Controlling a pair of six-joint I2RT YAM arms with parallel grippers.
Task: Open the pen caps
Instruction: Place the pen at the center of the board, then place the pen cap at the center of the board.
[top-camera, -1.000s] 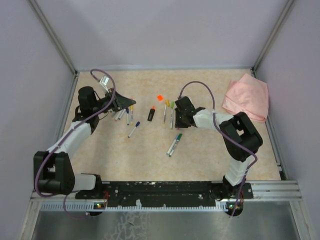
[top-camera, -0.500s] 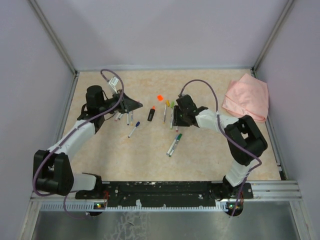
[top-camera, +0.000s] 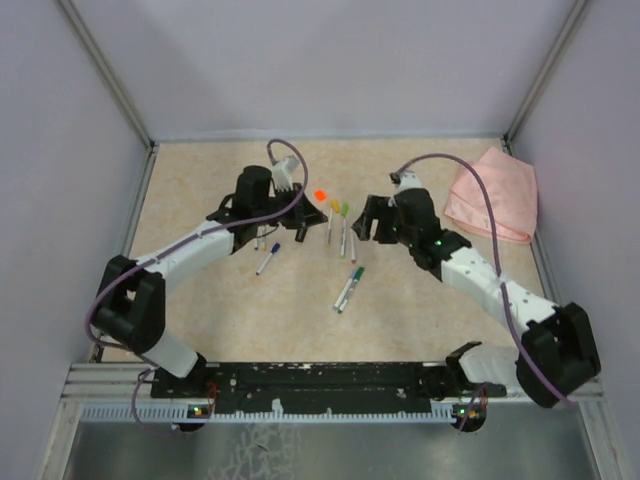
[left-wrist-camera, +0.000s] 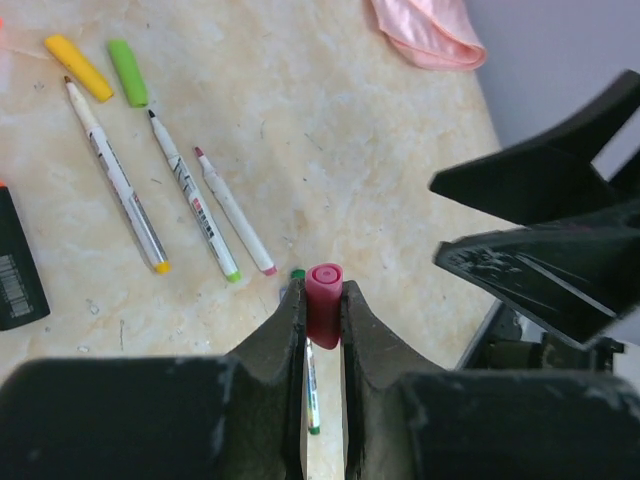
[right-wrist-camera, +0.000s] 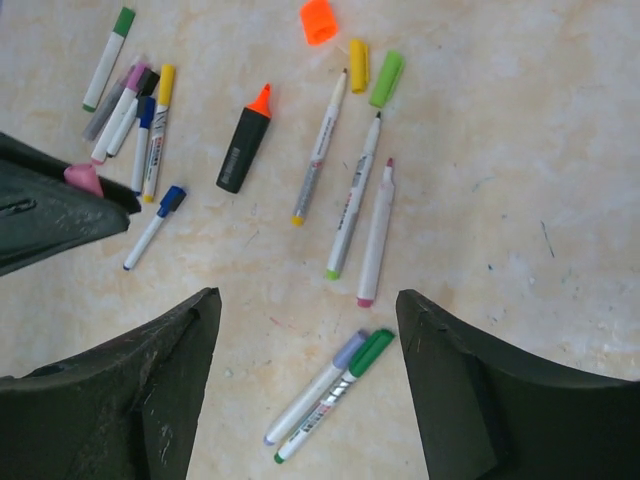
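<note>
The left end effector is pinching a small pink plastic cap at its very tips above the pale marbled worktop. A careless release could send the cap rolling among the bare-nibbed white pens at 10 o'clock in its wrist view. The right end effector hangs spread wide and empty over the green-capped and purple-capped pair of markers, and with the left end effector intruding at 9 o'clock there, a descent risks the arms clashing.
</note>
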